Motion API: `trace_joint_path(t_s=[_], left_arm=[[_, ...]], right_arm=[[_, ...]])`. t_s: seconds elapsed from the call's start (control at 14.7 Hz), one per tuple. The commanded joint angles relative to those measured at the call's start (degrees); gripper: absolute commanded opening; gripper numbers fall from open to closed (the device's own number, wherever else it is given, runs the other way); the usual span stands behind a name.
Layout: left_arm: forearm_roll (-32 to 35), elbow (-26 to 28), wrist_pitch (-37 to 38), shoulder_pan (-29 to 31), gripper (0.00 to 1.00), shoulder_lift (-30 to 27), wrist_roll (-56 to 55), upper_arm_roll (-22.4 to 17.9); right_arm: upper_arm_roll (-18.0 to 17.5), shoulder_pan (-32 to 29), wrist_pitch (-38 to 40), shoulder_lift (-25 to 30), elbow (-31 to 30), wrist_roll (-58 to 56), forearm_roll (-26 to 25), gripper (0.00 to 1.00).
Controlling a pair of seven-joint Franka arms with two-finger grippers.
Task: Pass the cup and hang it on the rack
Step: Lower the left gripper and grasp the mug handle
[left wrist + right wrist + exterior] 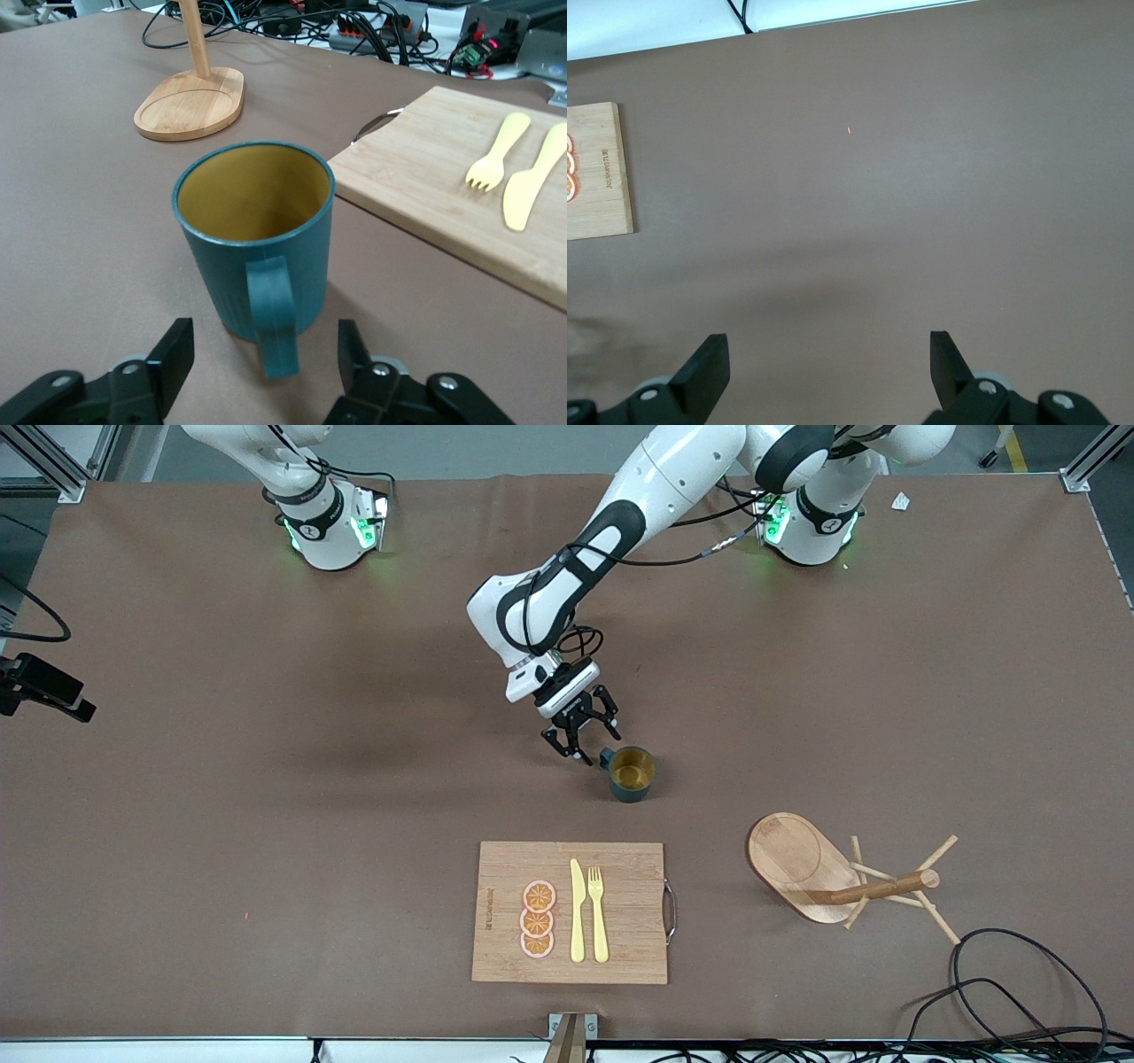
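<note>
- the cup stands upright on the table, about mid-table, farther from the front camera than the cutting board and nearer the right arm's end than the rack.
- the left gripper sits low just beside the cup, on the handle side; its fingers are spread apart with nothing between them, and in the left wrist view the cup's handle points straight into the gap.
- the step in hand looks like the first pick-up: the cup is not yet grasped and rests on the table.
- the next move calls for easing the left gripper forward so the fingers straddle the handle or the cup wall, then closing (a crooked approach could nudge the cup over, since it looks light).
- the rack stands nearer the front camera than the cup, toward the left arm's end; its pegs carry nothing, so the hanging is all still to do.
- the right gripper waits over bare table toward the right arm's end, fingers wide apart and empty.
- the cutting board holds a knife, a fork and orange slices, clear of the cup's likely path.
</note>
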State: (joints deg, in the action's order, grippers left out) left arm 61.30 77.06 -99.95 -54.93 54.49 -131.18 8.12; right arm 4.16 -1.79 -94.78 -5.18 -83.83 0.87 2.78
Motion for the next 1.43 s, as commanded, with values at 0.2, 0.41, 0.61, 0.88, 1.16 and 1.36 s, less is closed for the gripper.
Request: trace_joint_path(t_s=[0.2,0.41,0.61,0.88,1.16,1.36], left_arm=[[1.10,-1.56,-0.16,0.08,0.62,2.03,-4.52,-0.38],[1.10,-1.56,-0.24,0.09,0.55,2.47,-5.14,-1.00],[1.10,-2.26,-0.33,0.09,0.52,3.17,-5.14,-1.52],[1.10,-2.44,-1.47,0.09,0.41,3.61,-6.71,-1.79],[1.10,-2.44,-1.83,0.17,0.15,2.91,-7.25,-1.79],[0.84,-2.53,-1.83,0.35,0.02,1.77,-3.84,-1.70]], right_arm=[[-1.09,-0.24,2.93,0.00,2.08,-0.34,0.21,1.00],[-0.82,-0.76,3.54,0.00,2.71,-0.25,0.03,1.00],[-0.56,-1.03,4.17,0.00,2.80,-0.51,-0.32,1.00],[-0.56,-1.38,3.90,-0.09,3.94,-0.69,-0.76,1.00],[-0.65,-1.29,4.16,-0.09,3.94,-0.52,-0.67,1.00],[-0.65,-1.38,4.34,-0.18,3.94,-0.25,-0.67,1.00]])
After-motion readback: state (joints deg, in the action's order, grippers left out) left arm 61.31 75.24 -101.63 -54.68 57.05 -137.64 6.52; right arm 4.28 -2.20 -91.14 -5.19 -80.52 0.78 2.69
